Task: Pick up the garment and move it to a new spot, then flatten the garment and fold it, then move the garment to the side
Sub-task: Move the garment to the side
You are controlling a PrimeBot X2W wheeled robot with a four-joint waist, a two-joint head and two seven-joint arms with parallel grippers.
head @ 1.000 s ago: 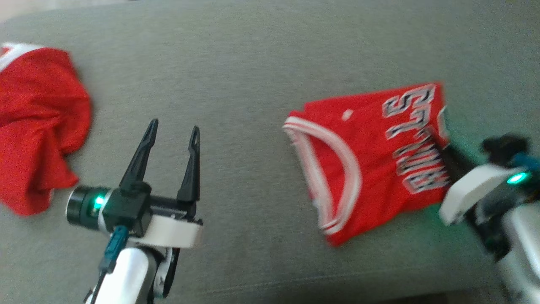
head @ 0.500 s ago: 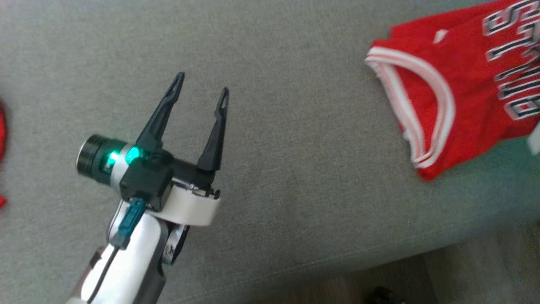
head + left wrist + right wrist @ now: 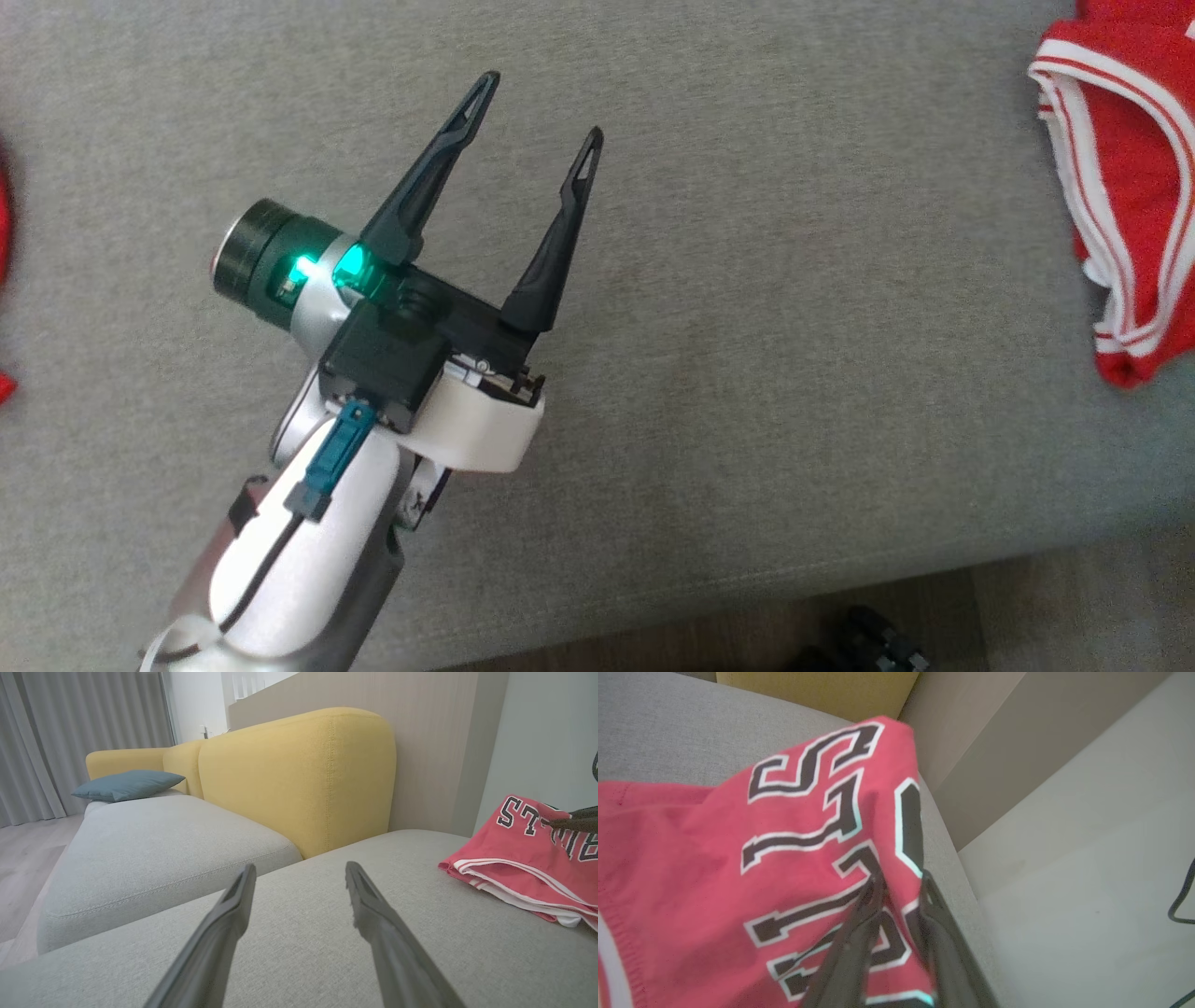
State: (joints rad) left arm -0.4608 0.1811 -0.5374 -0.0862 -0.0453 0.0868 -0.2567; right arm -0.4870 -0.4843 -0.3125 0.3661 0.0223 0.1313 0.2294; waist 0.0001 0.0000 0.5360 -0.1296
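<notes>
At the far left edge of the head view a sliver of red cloth (image 3: 4,386) lies on the grey sofa seat (image 3: 794,327). In the left wrist view, a blue cushion (image 3: 126,784) rests on the neighbouring seat to the left, against the yellow backrest (image 3: 299,779).

Right of the sliver, the left hand (image 3: 541,107) hangs over bare seat fabric. Its two dark fingers are spread wide with nothing between them, as its own camera also shows (image 3: 300,870).

Well to the right, at the right end of the seat beside the wall, lies the garment (image 3: 1139,187). It is a red jersey, folded, with its white-striped trim turned toward the left hand (image 3: 518,858).

The right hand (image 3: 900,878) is at the garment's right side, over the black, white-edged lettering (image 3: 714,858). Its fingers stand slightly parted with a ridge of the red cloth between them. I cannot tell whether they pinch the cloth or merely straddle it.

A strip of wood floor (image 3: 1074,607) shows along the near edge of the sofa.
</notes>
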